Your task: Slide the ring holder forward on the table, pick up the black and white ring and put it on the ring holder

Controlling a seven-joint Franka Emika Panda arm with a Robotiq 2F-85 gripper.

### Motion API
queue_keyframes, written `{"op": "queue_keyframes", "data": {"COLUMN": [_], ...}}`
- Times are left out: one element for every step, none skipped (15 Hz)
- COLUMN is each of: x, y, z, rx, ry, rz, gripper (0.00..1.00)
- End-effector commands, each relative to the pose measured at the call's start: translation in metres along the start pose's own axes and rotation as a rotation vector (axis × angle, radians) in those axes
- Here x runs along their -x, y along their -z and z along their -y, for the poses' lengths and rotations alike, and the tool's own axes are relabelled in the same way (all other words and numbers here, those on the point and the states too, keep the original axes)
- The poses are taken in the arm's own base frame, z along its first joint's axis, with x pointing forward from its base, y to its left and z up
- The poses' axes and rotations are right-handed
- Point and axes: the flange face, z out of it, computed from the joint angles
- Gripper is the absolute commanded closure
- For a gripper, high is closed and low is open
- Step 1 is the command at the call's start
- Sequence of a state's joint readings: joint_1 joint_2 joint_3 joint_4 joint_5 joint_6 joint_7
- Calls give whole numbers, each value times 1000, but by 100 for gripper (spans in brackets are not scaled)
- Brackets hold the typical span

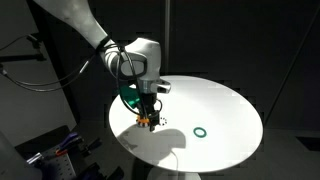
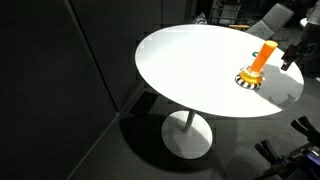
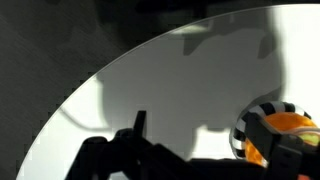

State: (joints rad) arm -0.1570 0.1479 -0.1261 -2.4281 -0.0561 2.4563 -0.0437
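Observation:
The ring holder (image 2: 262, 55) is an orange peg standing near the edge of the round white table (image 2: 190, 60). The black and white ring (image 2: 248, 80) lies around the peg's foot. In the wrist view the holder (image 3: 292, 122) and the striped ring (image 3: 243, 130) sit at the right edge, partly hidden by one dark finger. My gripper (image 3: 200, 130) is open, its other finger far to the left. In an exterior view the gripper (image 1: 148, 112) hangs beside the peg (image 1: 151, 123). It also shows as a dark shape at the frame edge (image 2: 297, 52).
A plain green ring (image 1: 200, 132) lies on the table (image 1: 225, 100) away from the gripper. The table stands on a pedestal foot (image 2: 188, 135). Chairs and dark gear (image 2: 270, 15) stand behind it, and equipment (image 1: 60, 150) sits low beside it.

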Motion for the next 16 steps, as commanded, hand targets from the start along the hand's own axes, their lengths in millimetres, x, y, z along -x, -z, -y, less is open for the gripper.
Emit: {"op": "queue_keyframes", "data": {"x": [-9, -10, -11, -13, -14, -15, -16, -17, -18, -19, -20, -22, -24, -26, -27, -29], "y": [-18, -22, -27, -31, -35, -38, -41, -44, -47, -49, -51, -52, -53, -54, -55, -55], "z": [0, 2, 4, 6, 8, 10, 12, 14, 16, 18, 20, 23, 25, 28, 30, 32], "rx": [-33, -40, -46, -48, -49, -49, -48, -45, -43, -43, -42, -43, -43, -46, -47, -48], "ry": [19, 25, 30, 35, 39, 46, 49, 54, 58, 61, 64, 65, 66, 68, 70, 73], "rz": [-36, -50, -57, -66, -72, -79, -83, -89, -96, -100, -107, -109, -110, -107, -108, -107], "gripper": [0, 0, 0, 0, 0, 0, 0, 0, 0, 0, 0, 0, 0, 0, 0, 0]}}
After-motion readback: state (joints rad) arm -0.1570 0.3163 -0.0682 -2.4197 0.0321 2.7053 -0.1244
